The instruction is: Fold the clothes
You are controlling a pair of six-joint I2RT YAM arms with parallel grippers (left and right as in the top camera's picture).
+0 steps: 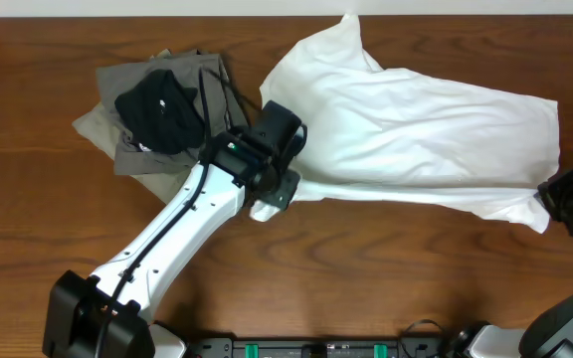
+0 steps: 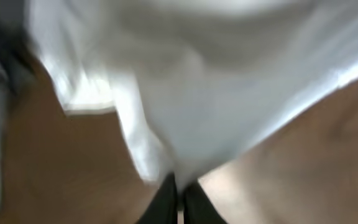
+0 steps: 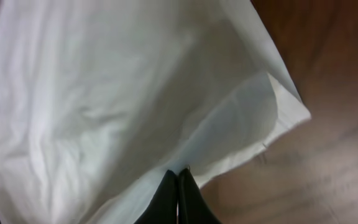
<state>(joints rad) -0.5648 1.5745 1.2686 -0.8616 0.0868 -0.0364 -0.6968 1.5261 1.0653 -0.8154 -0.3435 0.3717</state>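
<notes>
White garment [image 1: 416,129] across brown wooden table [image 1: 366,268]

In front of the white cloth [image 1: 416,129] the table [image 1: 396,268] is bare and open for passing. The clothes pile [image 1: 157,109] and left arm [image 1: 182,224] seem to block the left side.

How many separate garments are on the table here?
4: a large white cloth garment spread centre-right; at upper left, a pile with a black garment on a dark grey garment on a pale beige garment. More may be hidden underneath.
</notes>
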